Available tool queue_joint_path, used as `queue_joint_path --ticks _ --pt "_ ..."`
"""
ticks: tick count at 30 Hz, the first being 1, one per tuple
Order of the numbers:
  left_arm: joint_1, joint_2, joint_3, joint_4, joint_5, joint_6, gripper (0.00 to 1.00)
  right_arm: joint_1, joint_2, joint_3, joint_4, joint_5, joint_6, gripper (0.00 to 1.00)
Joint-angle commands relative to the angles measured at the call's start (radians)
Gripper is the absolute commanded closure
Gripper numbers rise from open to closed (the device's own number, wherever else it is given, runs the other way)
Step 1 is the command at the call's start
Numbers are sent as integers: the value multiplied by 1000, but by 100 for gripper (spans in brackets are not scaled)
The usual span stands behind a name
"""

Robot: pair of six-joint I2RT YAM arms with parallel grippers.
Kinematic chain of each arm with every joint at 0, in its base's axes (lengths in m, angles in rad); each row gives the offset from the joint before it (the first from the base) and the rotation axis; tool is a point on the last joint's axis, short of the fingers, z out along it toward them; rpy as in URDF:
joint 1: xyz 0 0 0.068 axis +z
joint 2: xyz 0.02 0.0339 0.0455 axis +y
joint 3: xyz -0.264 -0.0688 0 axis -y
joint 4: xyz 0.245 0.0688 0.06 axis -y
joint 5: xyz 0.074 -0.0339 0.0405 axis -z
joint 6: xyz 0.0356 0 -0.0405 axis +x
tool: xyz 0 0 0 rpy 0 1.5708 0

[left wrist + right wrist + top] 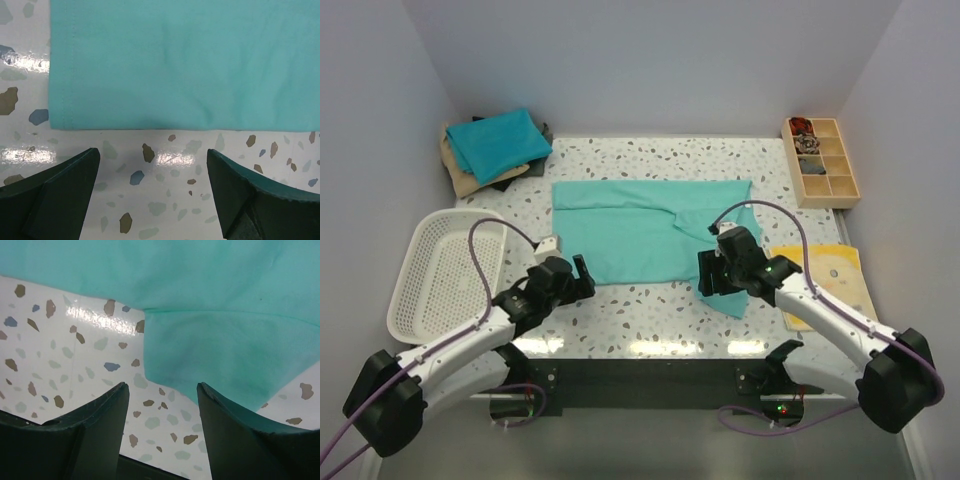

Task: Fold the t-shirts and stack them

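From high above and behind the arm bases, we look down across the whole table (650,320). Our left wrist camera sits low and close, facing forward past the left gripper (152,151) at the near left corner of the sea-green t-shirt (190,65). Our right wrist camera, equally close, faces past the right gripper (162,385) at its near right flap. All three views share that shirt and the speckled top.

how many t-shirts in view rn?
4: sea-green shirt partly folded at center; teal shirt, tan shirt and dark shirt stacked far-left. Stack may hide more.

Sea-green t-shirt (640,225) lies partly folded; folded shirts (495,150) stacked far left.
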Motion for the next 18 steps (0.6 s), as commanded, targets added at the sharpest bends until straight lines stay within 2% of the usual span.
queue_joint_path --ticks 1,6,18 --pt "-15 39 11 27 -76 -55 7 78 59 48 -44 139 -21 39" --pt "-22 86 27 45 -98 -43 7 161 157 81 -47 192 -38 39" --pt "-22 143 31 73 -187 -58 6 202 295 105 -15 255 -42 41"
